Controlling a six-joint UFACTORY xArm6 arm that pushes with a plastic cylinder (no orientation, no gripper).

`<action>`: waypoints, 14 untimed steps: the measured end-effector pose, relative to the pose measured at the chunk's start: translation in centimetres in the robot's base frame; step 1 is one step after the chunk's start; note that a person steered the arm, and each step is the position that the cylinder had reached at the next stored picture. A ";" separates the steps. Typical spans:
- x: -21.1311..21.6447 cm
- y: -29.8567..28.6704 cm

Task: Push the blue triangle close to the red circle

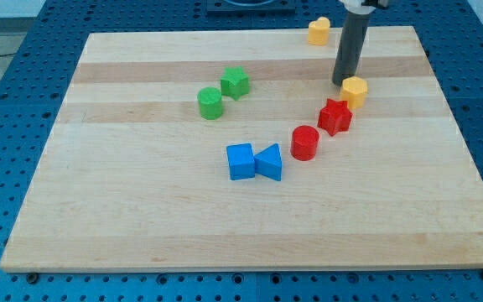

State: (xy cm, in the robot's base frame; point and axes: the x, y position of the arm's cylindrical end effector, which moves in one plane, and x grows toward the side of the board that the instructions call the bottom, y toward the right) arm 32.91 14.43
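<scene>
The blue triangle [269,162] lies near the board's middle, touching a blue cube [241,161] on its left. The red circle [305,143], a short cylinder, stands just to the triangle's upper right with a small gap between them. My tip [340,82] is at the view's upper right, right beside the upper left of a yellow hexagon block [355,91], well above and right of the blue triangle.
A red star [335,116] sits between the red circle and the yellow hexagon. A green star [235,82] and a green cylinder [211,103] stand at upper middle-left. A second yellow block [319,31] is near the wooden board's [141,218] top edge.
</scene>
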 end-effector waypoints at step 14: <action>19.4 -13.6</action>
State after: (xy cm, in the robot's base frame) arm 52.28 0.86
